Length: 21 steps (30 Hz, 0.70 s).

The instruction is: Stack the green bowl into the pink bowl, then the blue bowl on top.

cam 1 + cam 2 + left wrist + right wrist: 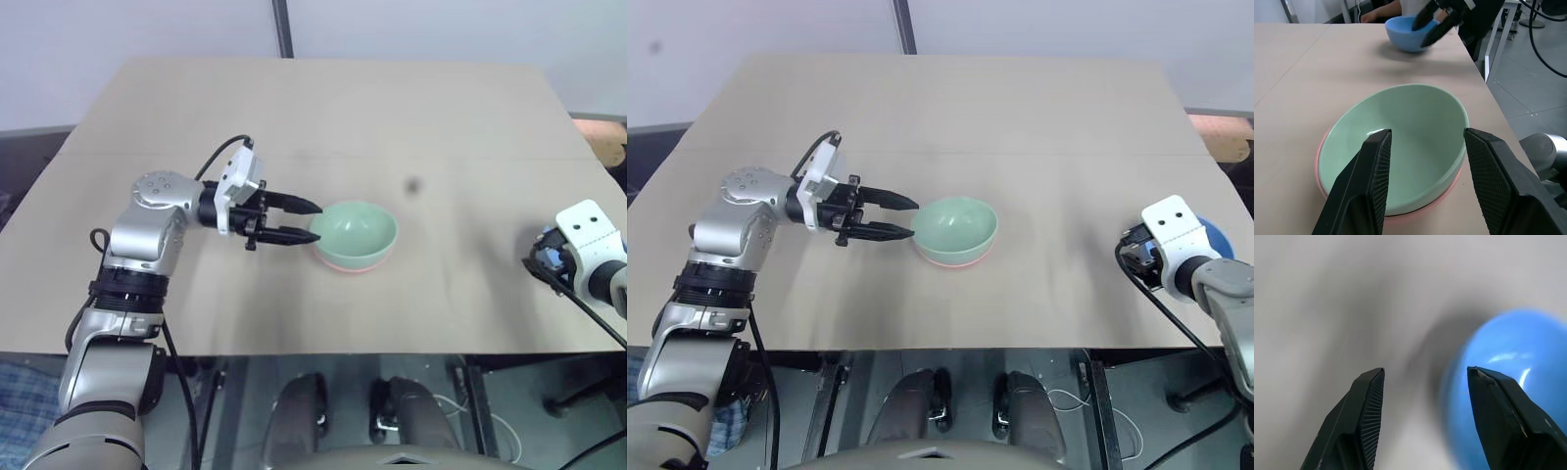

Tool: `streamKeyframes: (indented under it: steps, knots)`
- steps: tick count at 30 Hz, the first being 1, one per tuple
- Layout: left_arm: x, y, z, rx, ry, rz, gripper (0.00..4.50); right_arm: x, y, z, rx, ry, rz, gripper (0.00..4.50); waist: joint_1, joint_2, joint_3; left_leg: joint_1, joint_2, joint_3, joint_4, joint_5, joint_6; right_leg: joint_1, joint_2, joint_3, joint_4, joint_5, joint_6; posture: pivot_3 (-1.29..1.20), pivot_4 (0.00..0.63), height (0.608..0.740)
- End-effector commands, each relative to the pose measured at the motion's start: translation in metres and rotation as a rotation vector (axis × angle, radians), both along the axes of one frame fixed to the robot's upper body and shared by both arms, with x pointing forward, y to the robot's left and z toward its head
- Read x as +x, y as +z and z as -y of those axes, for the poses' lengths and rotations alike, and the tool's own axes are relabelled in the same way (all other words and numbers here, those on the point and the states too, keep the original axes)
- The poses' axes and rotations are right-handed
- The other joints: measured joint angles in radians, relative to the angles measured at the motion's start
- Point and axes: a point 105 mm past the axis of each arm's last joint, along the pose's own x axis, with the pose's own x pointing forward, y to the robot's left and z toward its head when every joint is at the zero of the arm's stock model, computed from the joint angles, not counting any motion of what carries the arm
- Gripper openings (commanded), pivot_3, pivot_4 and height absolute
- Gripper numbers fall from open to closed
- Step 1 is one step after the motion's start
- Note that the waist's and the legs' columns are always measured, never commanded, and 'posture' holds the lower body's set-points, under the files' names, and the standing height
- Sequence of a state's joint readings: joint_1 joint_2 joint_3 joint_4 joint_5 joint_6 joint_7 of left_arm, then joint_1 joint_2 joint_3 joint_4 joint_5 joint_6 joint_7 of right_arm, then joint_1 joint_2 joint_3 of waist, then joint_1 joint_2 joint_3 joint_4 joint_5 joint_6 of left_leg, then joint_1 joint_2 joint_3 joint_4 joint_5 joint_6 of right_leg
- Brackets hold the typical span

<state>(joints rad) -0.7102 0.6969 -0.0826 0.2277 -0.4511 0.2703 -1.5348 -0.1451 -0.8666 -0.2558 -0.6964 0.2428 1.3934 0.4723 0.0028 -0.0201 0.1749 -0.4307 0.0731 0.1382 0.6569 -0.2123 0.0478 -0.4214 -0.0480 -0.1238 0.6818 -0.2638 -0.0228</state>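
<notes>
head pair: high, down on table (323, 108) | wrists: low, close | shared: bowls

The pale wooden worktop (294, 117) carries the pink bowl (345, 264), seated directly on its surface just ahead of the left jaws with the green bowl (358, 230) nested inside, and the blue bowl (1405, 33), resting at the right jaws.

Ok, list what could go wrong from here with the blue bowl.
The blue bowl sits close to the table's right edge, so a nudge from the open right gripper could push it off. That gripper is around the bowl's rim, but closing now might still miss. The open left gripper sits right beside the green bowl nested in the pink bowl; it could obstruct stacking.
</notes>
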Motion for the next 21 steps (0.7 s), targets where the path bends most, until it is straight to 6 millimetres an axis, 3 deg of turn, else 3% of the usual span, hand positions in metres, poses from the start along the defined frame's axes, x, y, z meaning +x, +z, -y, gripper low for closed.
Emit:
streamKeyframes:
  steps: [1, 8, 10, 13, 16, 18, 21]
  knots:
    - [0.0, 0.012, -0.002, -0.005, 0.006, 0.063, 2.48, 0.001, 0.011, 0.022, -0.039, -0.077, 0.045, 2.97, 0.005, 0.0, 0.0, 0.0, 0.0, 0.0, 0.0, 0.0, 0.0, 0.0, 0.0, 0.0, 0.0, 0.0, 0.0, 0.0, 0.15, 0.74]
    - [0.0, 0.013, -0.002, -0.009, 0.01, 0.068, 2.48, -0.009, -0.022, 0.039, -0.066, -0.112, -0.063, 2.97, 0.01, 0.0, 0.0, 0.0, 0.0, 0.0, 0.0, 0.0, 0.0, 0.0, 0.0, 0.0, 0.0, 0.0, 0.0, 0.0, 0.15, 0.74]
    - [-0.001, 0.012, -0.002, -0.008, 0.012, 0.067, 2.48, -0.009, -0.024, 0.039, -0.068, -0.107, -0.063, 2.97, 0.008, 0.0, 0.0, 0.0, 0.0, 0.0, 0.001, 0.0, 0.0, 0.0, 0.0, 0.0, 0.0, 0.0, 0.0, 0.0, 0.15, 0.74]
    - [-0.001, 0.013, -0.004, -0.007, 0.017, 0.067, 2.48, -0.007, -0.021, 0.037, -0.072, -0.088, -0.048, 2.14, 0.006, 0.0, 0.0, 0.001, 0.0, 0.0, 0.001, 0.0, 0.0, 0.0, 0.0, 0.0, 0.001, 0.0, 0.0, 0.0, 0.15, 0.74]
    - [-0.002, 0.013, -0.004, -0.007, 0.02, 0.066, 2.48, -0.006, -0.02, 0.036, -0.071, -0.08, -0.042, 0.73, 0.008, 0.0, 0.0, 0.001, 0.0, 0.0, 0.001, 0.0, 0.0, 0.0, 0.0, 0.0, 0.001, 0.0, 0.0, 0.0, 0.15, 0.74]
    - [-0.003, 0.013, -0.005, -0.006, 0.021, 0.065, 2.48, -0.004, -0.019, 0.031, -0.069, -0.058, -0.04, 0.25, 0.009, 0.0, 0.0, 0.0, 0.0, 0.0, 0.002, 0.0, 0.0, 0.0, 0.0, 0.0, 0.001, 0.0, 0.0, 0.0, 0.15, 0.74]
    - [-0.004, 0.012, -0.007, -0.003, 0.027, 0.063, 2.48, 0.007, -0.001, 0.006, -0.051, 0.054, 0.026, 0.25, 0.004, 0.0, 0.0, 0.0, 0.0, 0.0, 0.002, 0.0, 0.0, 0.0, 0.0, 0.0, 0.001, 0.0, 0.0, 0.0, 0.15, 0.74]
